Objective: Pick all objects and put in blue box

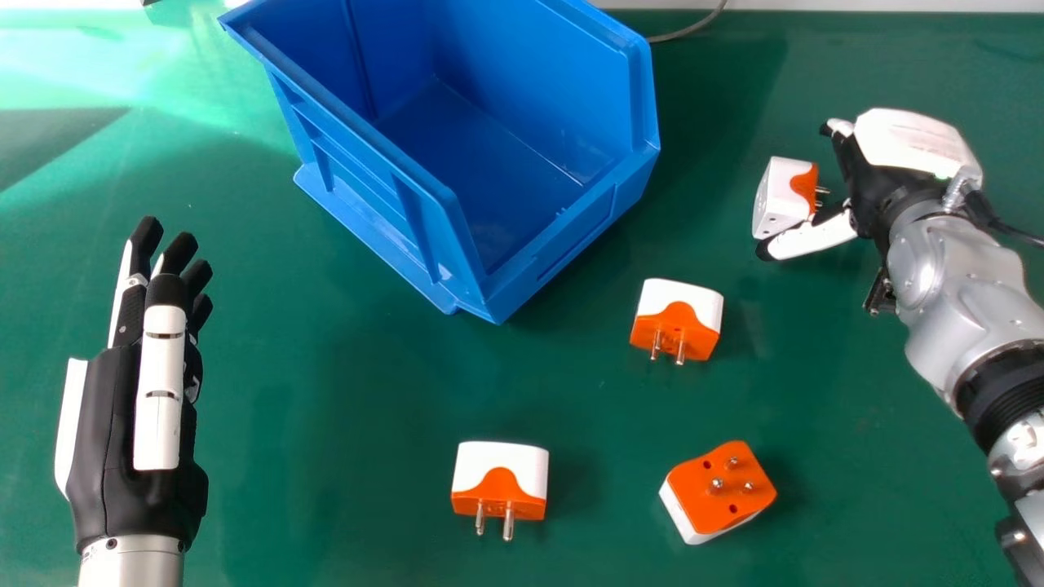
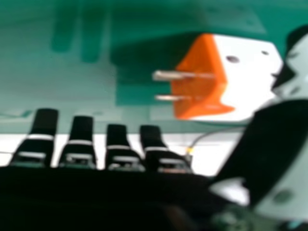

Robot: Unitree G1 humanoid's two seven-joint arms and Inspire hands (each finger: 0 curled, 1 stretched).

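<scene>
Head view: right hand wide around a held-off plug adapter

We record its fingers and thumb well parted, the adapter between them, prongs toward the palm; thumb contact we cannot tell. On the green table we log a second adapter near the blue box, a third adapter, and a fourth adapter, prongs up. Left hand: view's left, fingers extended.
</scene>
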